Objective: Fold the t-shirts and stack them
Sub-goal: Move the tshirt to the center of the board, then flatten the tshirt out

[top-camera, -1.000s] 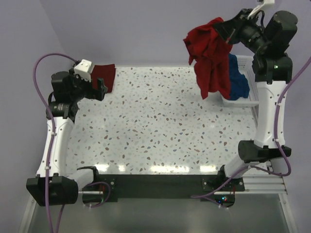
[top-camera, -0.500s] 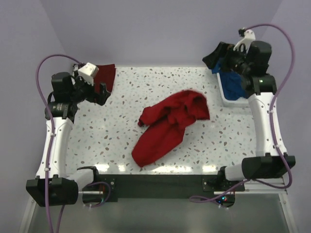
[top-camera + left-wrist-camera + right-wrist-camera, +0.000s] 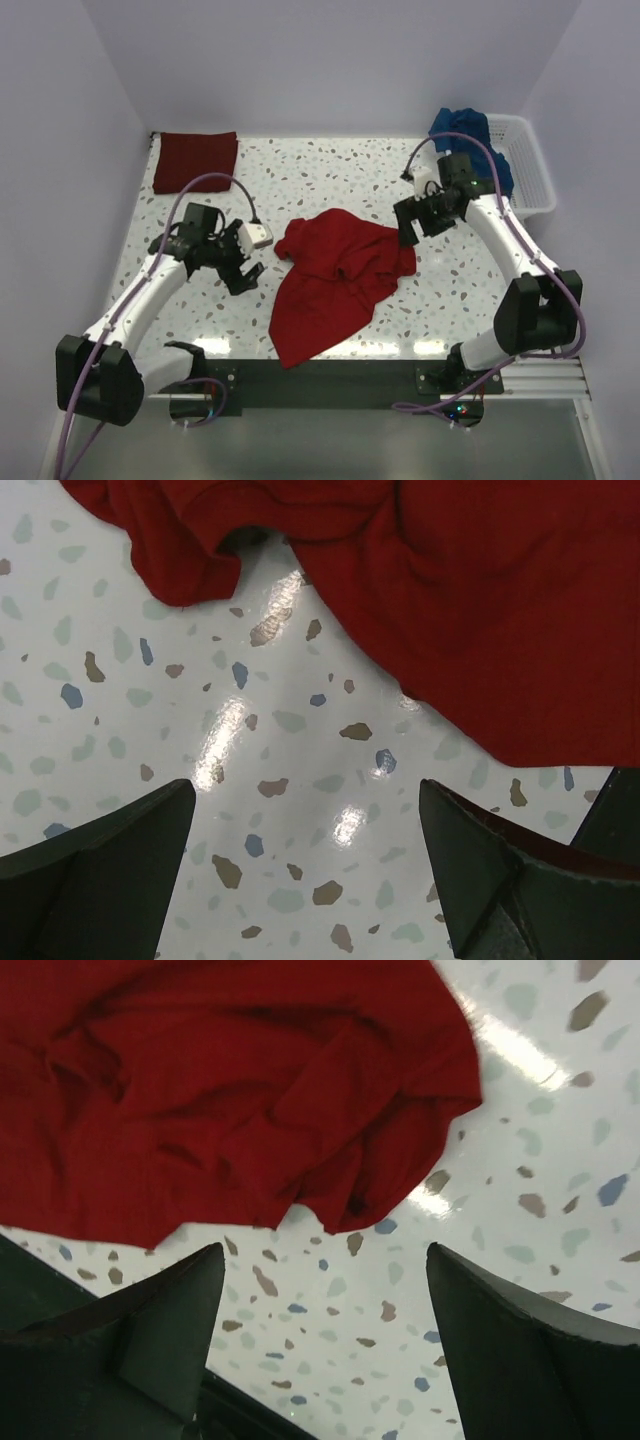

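Bright red t-shirt point(image 3: 335, 285): crumpled mid-counter point(image 3: 300, 180), trailing toward the near edge. Light, limp cloth that likely bunches, so I'd pinch hem corners or shoulders. My left fingers point(image 3: 242, 276) and right fingers point(image 3: 404, 236): spread wide, empty, flanking it. Maroon t-shirt point(image 3: 195, 160): folded, far-left corner.

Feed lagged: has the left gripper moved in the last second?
Yes. The left gripper came nearer and rightward, away from the folded maroon shirt, toward the red shirt.
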### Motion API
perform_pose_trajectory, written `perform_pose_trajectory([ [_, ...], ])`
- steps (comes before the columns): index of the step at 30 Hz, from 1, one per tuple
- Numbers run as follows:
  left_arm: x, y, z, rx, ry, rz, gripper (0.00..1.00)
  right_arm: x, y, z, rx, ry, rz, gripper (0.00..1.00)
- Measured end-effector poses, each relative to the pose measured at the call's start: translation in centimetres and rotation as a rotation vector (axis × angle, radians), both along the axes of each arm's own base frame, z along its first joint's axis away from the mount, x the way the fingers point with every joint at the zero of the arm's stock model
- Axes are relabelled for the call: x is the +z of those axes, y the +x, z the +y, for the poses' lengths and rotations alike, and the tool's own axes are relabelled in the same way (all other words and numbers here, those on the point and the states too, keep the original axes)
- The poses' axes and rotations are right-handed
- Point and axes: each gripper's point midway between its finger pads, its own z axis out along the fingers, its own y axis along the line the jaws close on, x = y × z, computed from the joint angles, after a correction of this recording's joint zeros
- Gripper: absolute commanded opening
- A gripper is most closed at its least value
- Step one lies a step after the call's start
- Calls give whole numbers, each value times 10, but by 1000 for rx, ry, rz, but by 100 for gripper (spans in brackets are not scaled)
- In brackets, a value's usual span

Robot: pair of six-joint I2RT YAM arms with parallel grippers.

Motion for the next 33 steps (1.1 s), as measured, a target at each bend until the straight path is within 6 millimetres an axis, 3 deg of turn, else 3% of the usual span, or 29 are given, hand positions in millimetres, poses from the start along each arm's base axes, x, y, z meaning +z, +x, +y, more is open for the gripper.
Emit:
perform_pose_trajectory([
  [3, -15, 1, -7, -35, 26, -4, 95, -25, -22, 7, 81, -54, 77, 78],
  [7, -32, 32, -21, -50, 30, -43, 87, -51, -35, 7, 120, -118, 141, 77],
  [11, -52, 51, -36, -73, 29, -35, 88, -73, -49, 1, 133, -185, 201, 74],
  [15, -43, 61, -65, -129, 0, -103, 90, -86, -49, -2, 123, -205, 237, 71],
  [21, -23, 50, -126, -294, -53, -220, 88, -108, -47, 2, 88, -199, 317, 65],
  [27, -6, 33, -188, -445, -100, -280, 77, -118, -40, 6, 43, -190, 355, 61],
  [33, -21, 34, -225, -505, -94, -280, 73, -121, -36, 6, 1, -174, 367, 59],
])
